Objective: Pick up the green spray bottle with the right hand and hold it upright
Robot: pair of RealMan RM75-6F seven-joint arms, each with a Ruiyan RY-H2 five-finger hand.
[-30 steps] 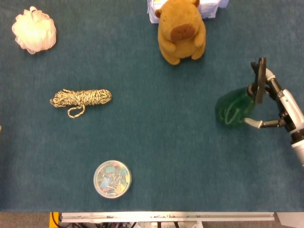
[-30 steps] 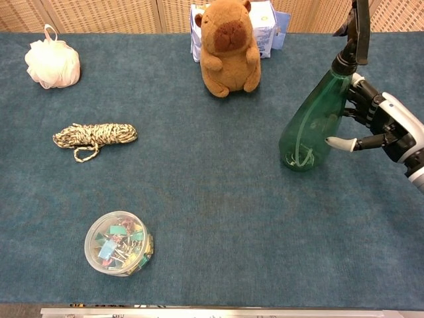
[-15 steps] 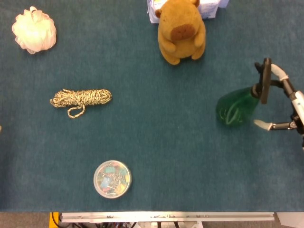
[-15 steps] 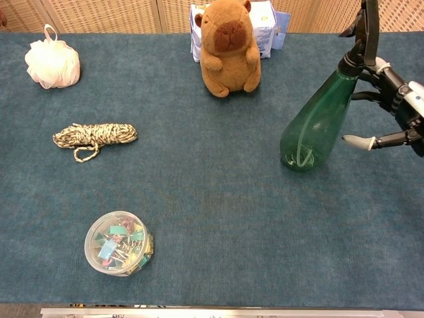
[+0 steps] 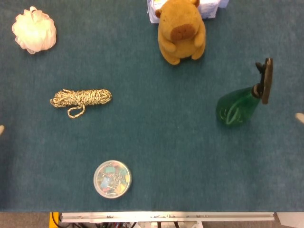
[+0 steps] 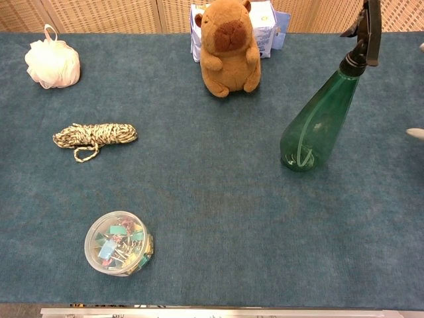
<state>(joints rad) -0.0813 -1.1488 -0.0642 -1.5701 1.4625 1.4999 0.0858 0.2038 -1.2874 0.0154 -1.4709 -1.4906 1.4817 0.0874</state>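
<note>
The green spray bottle (image 5: 236, 108) (image 6: 316, 126) stands upright on the blue cloth at the right, its black trigger head (image 6: 366, 33) on top. Nothing touches it. Of my right hand (image 6: 416, 133) only pale fingertips show at the right edge, well apart from each other and clear of the bottle; one tip shows in the head view as the right hand (image 5: 299, 117). A pale sliver at the left edge (image 5: 1, 129) may be my left hand; how it is held is hidden.
A brown plush capybara (image 6: 229, 46) sits at the back centre before a white box (image 6: 266, 23). A coiled rope (image 6: 94, 136), a white bath pouf (image 6: 52, 63) and a round tub of clips (image 6: 118, 244) lie on the left half.
My right hand has let go of the bottle's neck and drawn back to the right, almost out of both views. The bottle stays standing in place.
</note>
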